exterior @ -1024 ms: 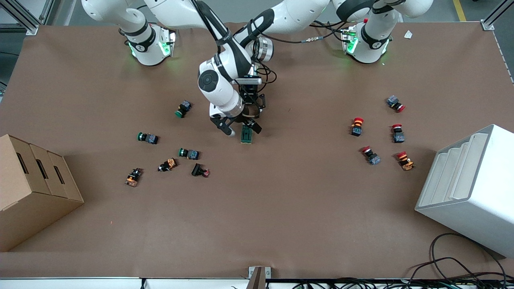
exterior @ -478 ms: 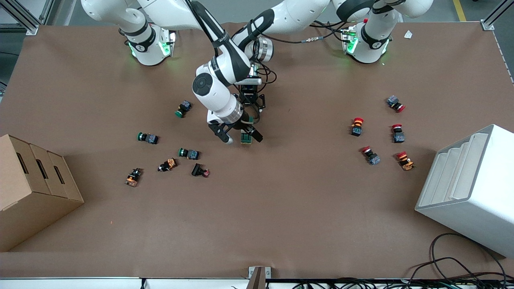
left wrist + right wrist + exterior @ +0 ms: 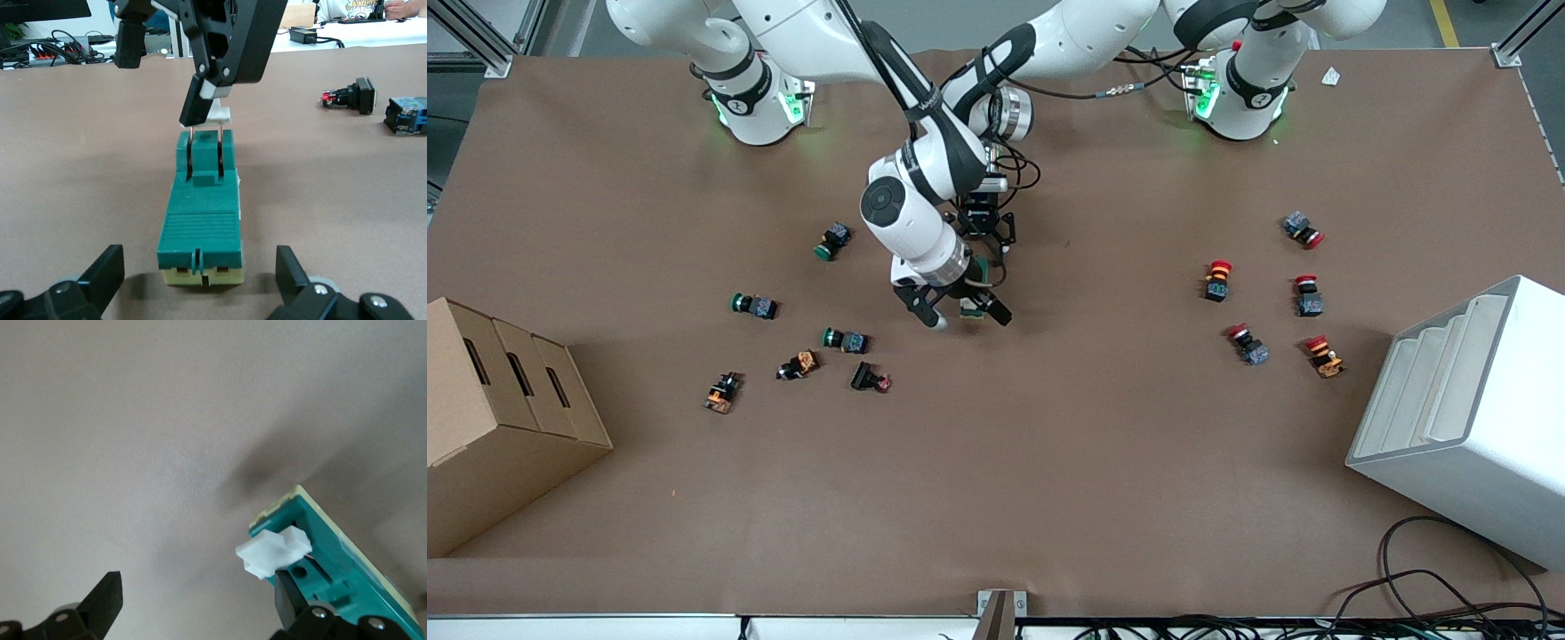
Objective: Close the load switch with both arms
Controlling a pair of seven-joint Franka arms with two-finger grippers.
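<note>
The load switch (image 3: 200, 210) lies lengthwise between the spread-apart left claw (image 3: 200, 293); the right claw (image 3: 959, 313), also spread, has one finger at its white lever (image 3: 217, 115).

Both arms are glossy white with rounded, tube-like segments and black bands at the joints. The right arm (image 3: 911, 200) carries a round black cap on its elbow housing and a black strap with small white lettering. The left arm (image 3: 1067, 36) ends in a ribbed silver metal ring near the wrist, with thin black cables looping beneath it. Each base in the upper part of the frame glows green and bears a small dark mark. The right pincer (image 3: 963, 316) has black fingers (image 3: 999, 313), one with a pale tip; the left pincer (image 3: 200, 280) fingers (image 3: 110, 267) are matte black and blocky.
</note>
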